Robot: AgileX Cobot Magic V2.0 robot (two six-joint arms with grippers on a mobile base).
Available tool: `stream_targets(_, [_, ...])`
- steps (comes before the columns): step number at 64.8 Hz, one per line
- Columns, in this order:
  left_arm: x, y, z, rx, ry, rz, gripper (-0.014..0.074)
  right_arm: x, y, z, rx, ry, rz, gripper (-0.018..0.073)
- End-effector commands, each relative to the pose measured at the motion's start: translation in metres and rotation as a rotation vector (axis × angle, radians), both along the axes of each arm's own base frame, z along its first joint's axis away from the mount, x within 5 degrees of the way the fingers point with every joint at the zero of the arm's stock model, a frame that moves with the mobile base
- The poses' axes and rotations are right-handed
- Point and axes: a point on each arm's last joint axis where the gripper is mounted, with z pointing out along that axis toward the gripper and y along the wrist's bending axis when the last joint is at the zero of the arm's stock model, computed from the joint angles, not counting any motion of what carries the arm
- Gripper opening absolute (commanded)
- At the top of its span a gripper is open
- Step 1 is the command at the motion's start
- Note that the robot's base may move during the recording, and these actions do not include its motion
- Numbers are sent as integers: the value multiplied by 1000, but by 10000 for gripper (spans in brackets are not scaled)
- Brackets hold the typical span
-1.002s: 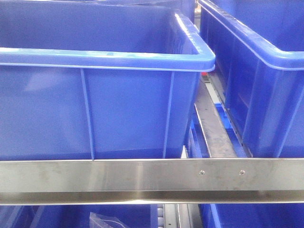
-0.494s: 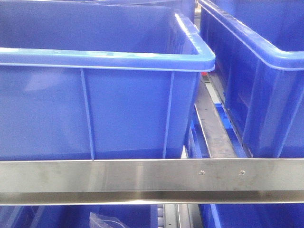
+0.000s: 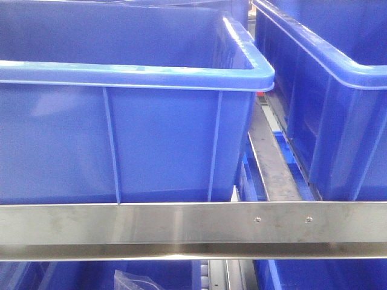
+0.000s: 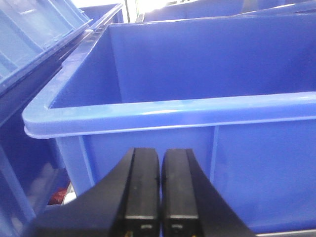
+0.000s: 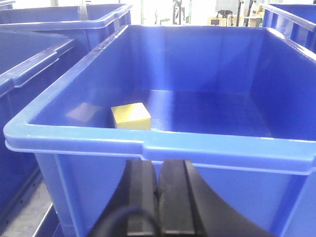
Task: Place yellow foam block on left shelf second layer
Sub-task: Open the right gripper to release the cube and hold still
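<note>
The yellow foam block (image 5: 131, 116) lies on the floor of a blue bin (image 5: 148, 143), toward its left side and near the front wall, seen from the right wrist view. The right gripper (image 5: 158, 207) sits outside that bin, below and in front of its near rim, so the rim and front wall stand between the black fingers and the block; the two are apart, not touching. Its jaws are pressed together with nothing between them. The left gripper (image 4: 160, 197) is likewise clenched on nothing, its two black fingers side by side in front of the outer wall of another blue bin (image 4: 197, 108), whose inside, as far as it shows, holds no block. No brand, label or legible writing appears on the bins, the grippers or the block. One yellow block can be counted. The front view shows two blue bins on the upper level, a left one (image 3: 121, 78) and a right one (image 3: 338, 72), behind a brushed steel shelf rail (image 3: 181, 223) with two small rivets, and a crumpled clear plastic bag (image 3: 136, 281) below the rail.
</note>
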Motion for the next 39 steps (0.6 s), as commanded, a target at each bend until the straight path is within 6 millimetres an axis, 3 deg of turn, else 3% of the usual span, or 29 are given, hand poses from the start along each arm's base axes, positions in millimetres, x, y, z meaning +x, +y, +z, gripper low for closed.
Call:
stream_targets(1, [-1, -1, 0, -12, -76, -13, 136, -4, -1, 18, 6, -141, -8, 54])
stream_targets(39, [-1, -1, 0, -12, -76, -13, 136, -4, -1, 18, 6, -141, -8, 54])
